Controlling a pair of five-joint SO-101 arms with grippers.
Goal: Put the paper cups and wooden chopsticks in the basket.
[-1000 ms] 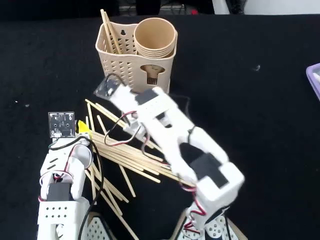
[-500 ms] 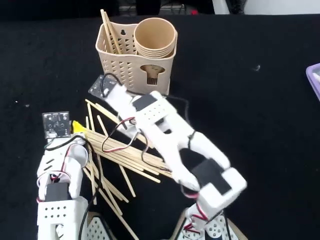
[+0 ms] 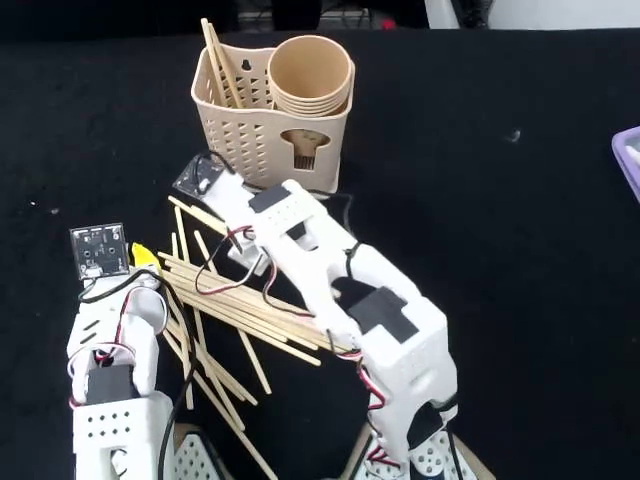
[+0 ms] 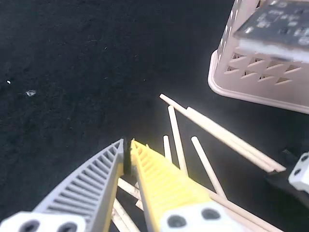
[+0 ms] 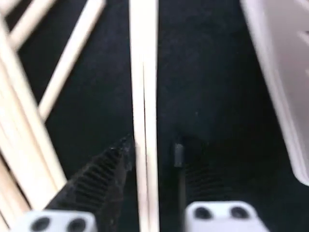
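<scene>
Black worktop (image 3: 520,260) carries all items.

High view: a beige perforated plastic basket (image 3: 262,135) stands upright at the far side. It holds a nested stack of tan paper cups (image 3: 311,72) in its right-hand part. A few standing wooden chopsticks (image 3: 218,62) lean in its left-hand part. A loose heap of pale wooden chopsticks (image 3: 235,305) lies flat on the worktop between the basket and the arm bases, the sticks crossing one another. The white right arm (image 3: 340,280) stretches over this heap, with its wrist end just short of the basket's base. The white left arm (image 3: 110,370) sits at the heap's left edge. The left arm's fingers (image 3: 146,256) show a yellow tip beside the stick ends. A purple object (image 3: 630,160) sits at the right edge, well apart.

Left wrist view: the left arm's fingers (image 4: 159,179), one grey and one yellow, are closed to a thin slit with nothing between them. Several stick ends lie just beyond the tips, and the basket's lower corner is farther off.

Right wrist view: the right arm's fingers (image 5: 104,179) are black and stand parted on either side of a pair of chopsticks (image 5: 144,72) lying side by side. One finger is against the pair and the other is clear of it, so the pair is not clamped. The basket wall is close on one side and more loose sticks lie on the other.
</scene>
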